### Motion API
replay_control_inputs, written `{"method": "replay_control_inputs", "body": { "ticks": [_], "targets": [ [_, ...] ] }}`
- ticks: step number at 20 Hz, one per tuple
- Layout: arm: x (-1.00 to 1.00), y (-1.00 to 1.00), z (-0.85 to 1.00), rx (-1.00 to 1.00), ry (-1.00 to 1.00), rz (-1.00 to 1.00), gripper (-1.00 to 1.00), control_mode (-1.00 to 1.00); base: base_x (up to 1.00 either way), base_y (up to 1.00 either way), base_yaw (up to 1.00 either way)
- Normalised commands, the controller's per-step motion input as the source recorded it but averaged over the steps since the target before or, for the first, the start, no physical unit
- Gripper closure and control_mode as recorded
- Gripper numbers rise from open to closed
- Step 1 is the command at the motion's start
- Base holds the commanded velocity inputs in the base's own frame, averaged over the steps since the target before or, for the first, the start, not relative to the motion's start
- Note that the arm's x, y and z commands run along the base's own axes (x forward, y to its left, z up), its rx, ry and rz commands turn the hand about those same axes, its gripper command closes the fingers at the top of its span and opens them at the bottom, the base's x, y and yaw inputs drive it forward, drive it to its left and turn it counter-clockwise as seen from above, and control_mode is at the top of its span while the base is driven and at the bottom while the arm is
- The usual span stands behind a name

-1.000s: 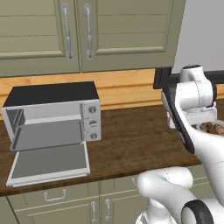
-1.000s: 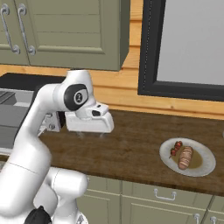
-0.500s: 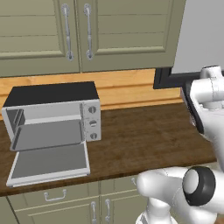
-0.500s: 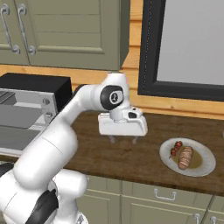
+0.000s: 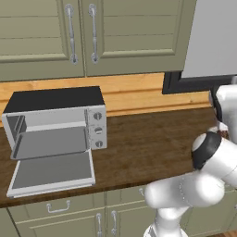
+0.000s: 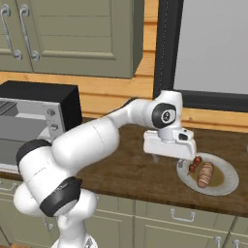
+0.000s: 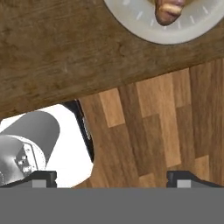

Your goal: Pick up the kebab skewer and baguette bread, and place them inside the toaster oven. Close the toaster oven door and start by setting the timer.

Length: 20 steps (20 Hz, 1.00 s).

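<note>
Silver toaster oven door (image 5: pixel 52 173) hangs open; kebab skewer (image 6: pixel 194 163) and baguette bread (image 6: pixel 205 175) lie unpicked on the plate (image 6: pixel 230 183). Gripper (image 6: pixel 169 161), jaws apart, hovers at its nine o'clock.

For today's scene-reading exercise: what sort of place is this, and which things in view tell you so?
Most likely a home kitchen, computer-rendered. A toaster oven with its door dropped open stands on a wooden counter, olive cabinets hang above, and a plate holds bread and a kebab skewer.
</note>
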Motion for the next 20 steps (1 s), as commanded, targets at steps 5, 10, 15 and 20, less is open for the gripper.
{"method": "replay_control_inputs", "body": {
  "ticks": [5, 10, 15, 20],
  "targets": [
    [0.0, -0.84, -0.72, 0.02, 0.0, 0.01, -1.0, -1.0, 0.0, 0.0, 0.0],
    [0.22, -0.64, -0.29, 0.05, 0.0, 0.09, -1.0, -1.0, 0.0, 0.0, 0.0],
    [0.34, -0.22, -0.27, 0.14, -0.03, 0.08, -1.0, -1.0, 0.0, 0.0, 0.0],
    [0.26, -0.05, -0.47, 0.17, -0.14, 0.06, -1.0, -1.0, 0.0, 0.0, 0.0]
  ]
}}
